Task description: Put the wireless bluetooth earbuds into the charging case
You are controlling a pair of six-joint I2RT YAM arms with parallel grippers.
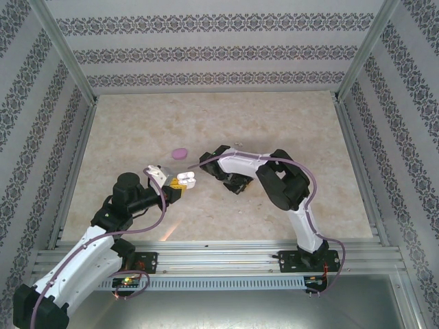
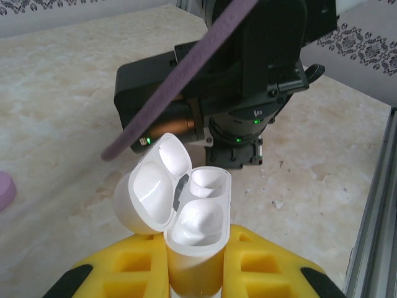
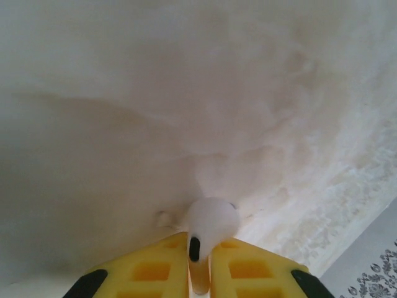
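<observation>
While left tool grips open white case | right tool pinches white earbud | step: transfer | next, judged: travel 9 o'clock, align stem over socket.

The left arm reaches from the near left toward the middle, its left gripper clamped on a white case. The right arm bends at the elbow, forearm running left. The right gripper points down, pinching a white earbud.
</observation>
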